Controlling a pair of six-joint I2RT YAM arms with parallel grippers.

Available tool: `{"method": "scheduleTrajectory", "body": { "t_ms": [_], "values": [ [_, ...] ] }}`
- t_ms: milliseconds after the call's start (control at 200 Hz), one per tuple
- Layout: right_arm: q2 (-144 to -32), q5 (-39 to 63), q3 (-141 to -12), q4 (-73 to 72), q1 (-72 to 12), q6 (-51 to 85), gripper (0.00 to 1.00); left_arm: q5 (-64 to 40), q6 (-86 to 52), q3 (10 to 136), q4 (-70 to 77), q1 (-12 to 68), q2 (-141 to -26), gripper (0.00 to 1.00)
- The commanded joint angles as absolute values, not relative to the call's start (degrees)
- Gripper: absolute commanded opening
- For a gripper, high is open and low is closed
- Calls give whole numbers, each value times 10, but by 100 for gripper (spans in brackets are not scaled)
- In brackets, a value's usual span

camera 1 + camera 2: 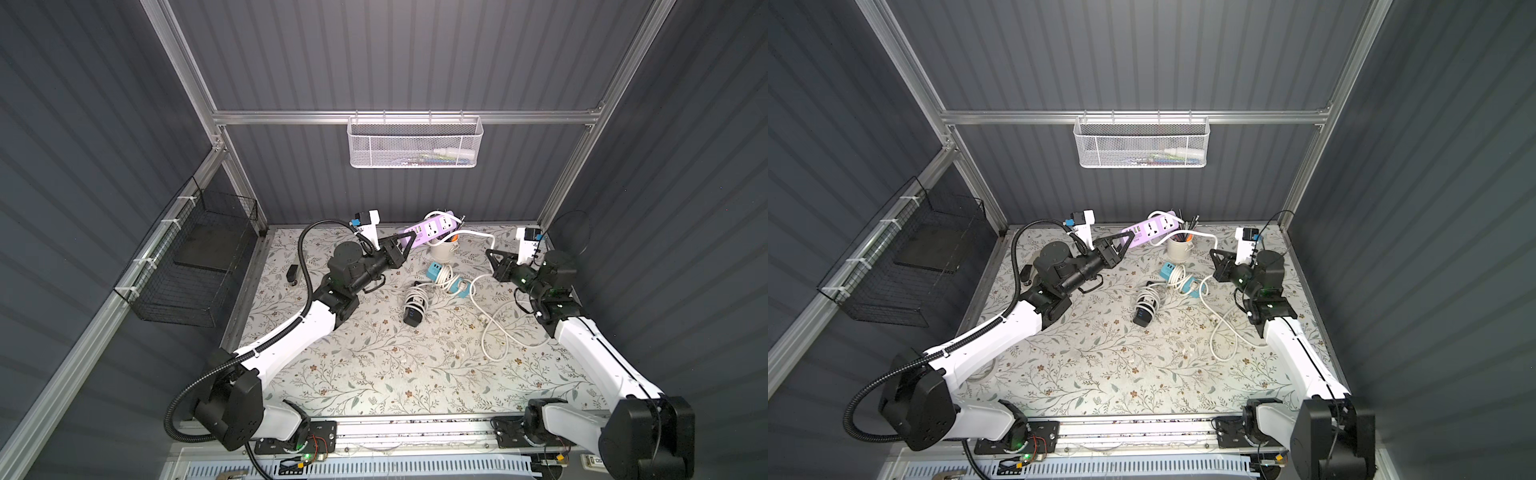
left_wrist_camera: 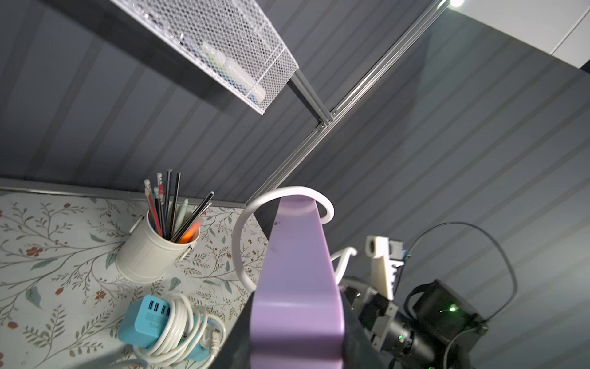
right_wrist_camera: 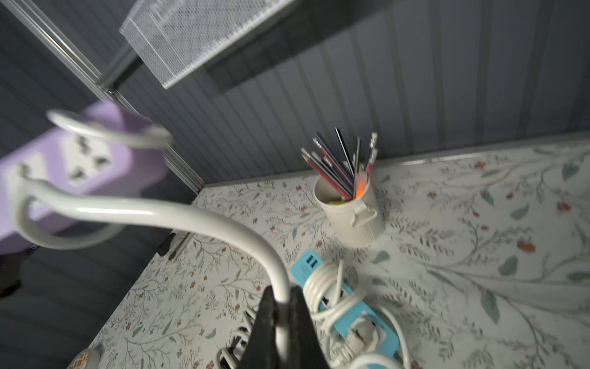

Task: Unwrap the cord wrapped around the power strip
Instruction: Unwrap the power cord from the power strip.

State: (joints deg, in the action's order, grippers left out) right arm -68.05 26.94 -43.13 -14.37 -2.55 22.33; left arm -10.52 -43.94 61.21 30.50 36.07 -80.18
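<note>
Left pincer point(image 1: 409, 239) clamped on purple power strip point(image 1: 432, 227), raised off tabletop, just beside pencil cup point(image 1: 441, 252). Right pincer point(image 3: 282, 297) clamped on white cord point(image 3: 159, 207); one loop circles strip's far end. Strip looks rigid & light, cord springy; prob. best gripped close to loop.

No text reads clearly anywhere; the blue power strip point(image 2: 140, 326) carries a small label under its USB ports, its characters too blurred to make out; the purple power strip point(image 1: 432, 226) is too small or too blurred in every view for any print to show; a white tag point(image 1: 595, 460) at the front rail bears dark letters, cut off and illegible.
</note>
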Motion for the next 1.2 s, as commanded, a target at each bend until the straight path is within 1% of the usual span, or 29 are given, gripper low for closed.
{"method": "scheduleTrajectory", "body": {
  "t_ms": [0, 150, 300, 480, 715, 976, 986, 1196],
  "values": [
    [-723, 254, -422, -124, -27, 233, 0, -116, -420, 646, 340, 362, -794, 0],
    [-814, 236, -459, -133, -40, 236, 0, -150, -457, 643, 365, 363, -794, 0],
    [-897, 224, -530, -146, -55, 241, 0, -181, -512, 619, 403, 364, -799, 0],
    [-959, 225, -625, -147, -60, 247, 0, -185, -544, 581, 419, 374, -799, 0],
    [-959, 224, -726, -97, -55, 229, 0, -179, -557, 514, 425, 381, -796, 0],
    [-929, 230, -772, -62, -24, 215, 0, -185, -582, 465, 474, 385, -813, 0],
    [-929, 231, -775, -60, -22, 215, 0, -198, -582, 464, 475, 386, -813, 0],
    [-908, 251, -802, -48, 22, 224, 0, -193, -550, 457, 422, 390, -801, 0]
  ]
}}
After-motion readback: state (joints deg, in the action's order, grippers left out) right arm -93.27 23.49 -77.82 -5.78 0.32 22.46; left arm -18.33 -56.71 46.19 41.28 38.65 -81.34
